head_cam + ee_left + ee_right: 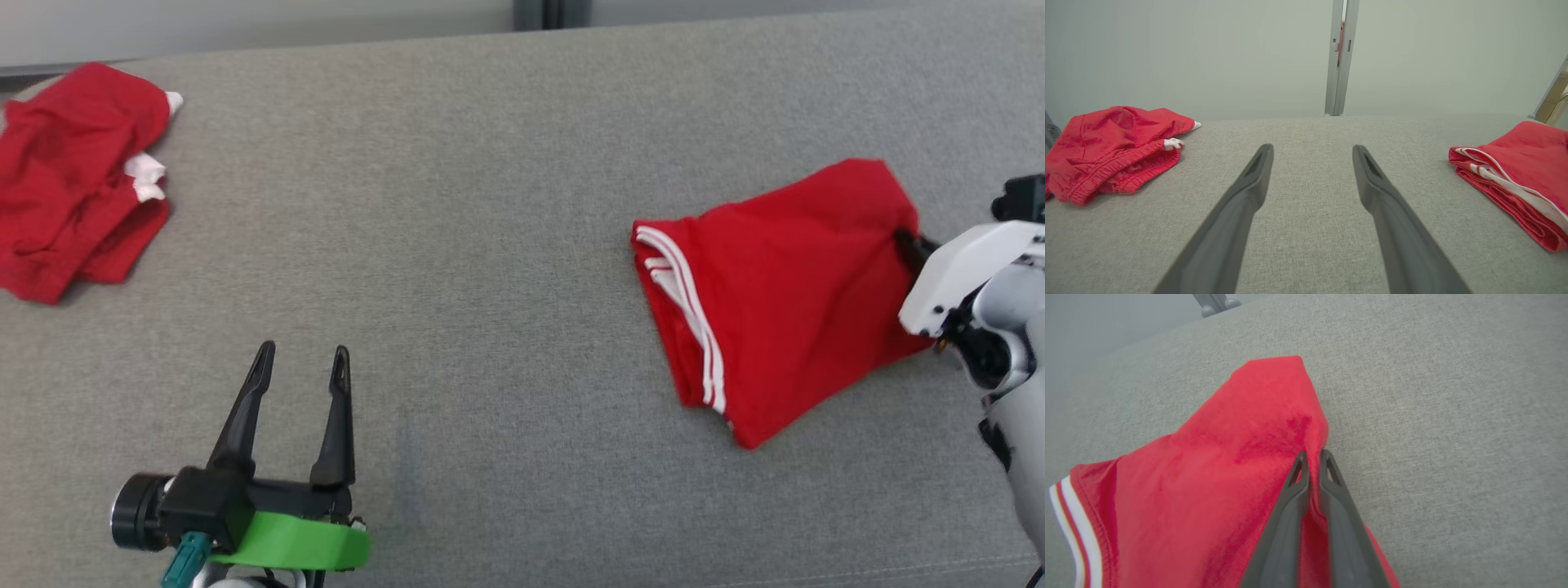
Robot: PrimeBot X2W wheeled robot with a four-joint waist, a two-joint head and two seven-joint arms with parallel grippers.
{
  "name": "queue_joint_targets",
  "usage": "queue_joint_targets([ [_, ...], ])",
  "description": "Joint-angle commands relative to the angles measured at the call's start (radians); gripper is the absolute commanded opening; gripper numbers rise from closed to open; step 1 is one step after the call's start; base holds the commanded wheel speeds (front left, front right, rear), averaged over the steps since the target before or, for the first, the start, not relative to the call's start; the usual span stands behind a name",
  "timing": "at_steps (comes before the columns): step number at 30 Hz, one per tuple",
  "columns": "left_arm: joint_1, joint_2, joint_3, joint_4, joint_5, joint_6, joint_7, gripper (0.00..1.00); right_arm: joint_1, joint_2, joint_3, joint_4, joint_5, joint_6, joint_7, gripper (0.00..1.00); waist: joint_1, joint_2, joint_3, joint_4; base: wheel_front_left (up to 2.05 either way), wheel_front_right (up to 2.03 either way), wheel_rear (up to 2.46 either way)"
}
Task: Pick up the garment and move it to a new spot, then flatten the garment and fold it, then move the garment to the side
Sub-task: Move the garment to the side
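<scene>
In the head view, a grey fabric surface [490, 245] carries two red pieces of clothing, well apart. The folded red garment [775, 302] lies at the right, with its white stripes [694, 318] running along the left edge. The right tool [908, 245] meets the garment's right edge from the side. Little of its dark fingers shows past the white housing. At the far left lies a crumpled red garment [73, 180] with bits of white at its right edge. The left tool [302, 363] is at the lower left above bare fabric, its two fingers spread wide and holding nothing.

In the left wrist view, the left tool [1312, 153] has its fingers [1249, 192] standing far apart over bare surface [1310, 228]. The crumpled red garment [1110, 151] is at the left and the folded red garment [1523, 163] at the right edge, its layers stacked. Neither touches the tool. A pale wall [1208, 53] and a grey upright post [1340, 57] stand behind.

In the right wrist view, the right tool [1312, 457] is closed narrow on the folded red garment [1208, 477]. A ridge of red cloth is pinched between the two fingertips at the garment's edge. The cloth rises in a peak beyond the tips, and the white stripes [1086, 539] are at the lower left. The grey surface [1453, 437] lies all around.
</scene>
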Motion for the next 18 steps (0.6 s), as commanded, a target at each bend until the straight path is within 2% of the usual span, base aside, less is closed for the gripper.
queue_joint_targets([
  [1, -0.038, 0.007, -0.006, -0.008, 0.019, -0.007, 0.0, 1.0, -0.046, -0.009, -0.023, 0.012, -0.02, -0.001, -0.023, 0.0, -0.0001, -0.0001, 0.126, -0.095, 0.0, 0.0, 0.0],
  [4, -0.091, 0.034, -0.028, -0.023, 0.038, -0.013, 0.0, 1.0, -0.128, -0.036, -0.093, 0.055, -0.072, -0.002, -0.06, 0.0, -0.0001, -0.0001, 0.21, -0.121, 0.0, 0.0, 0.0],
  [8, -0.144, 0.064, -0.051, -0.049, 0.042, -0.015, 0.0, 1.0, -0.231, -0.098, -0.201, 0.116, -0.151, -0.002, -0.096, 0.0, -0.0001, -0.0001, 0.288, -0.117, 0.0, 0.0, 0.0],
  [14, -0.146, 0.1, -0.042, -0.088, 0.037, -0.015, 0.0, 1.0, -0.349, -0.2, -0.351, 0.207, -0.296, -0.002, -0.131, 0.0, -0.0001, -0.0001, 0.345, -0.078, 0.0, 0.0, 0.0],
  [18, -0.12, 0.111, -0.021, -0.097, 0.035, -0.015, 0.0, 1.0, -0.408, -0.24, -0.425, 0.264, -0.384, -0.002, -0.138, 0.0, -0.0001, -0.0001, 0.356, -0.052, 0.0, 0.0, 0.0],
])
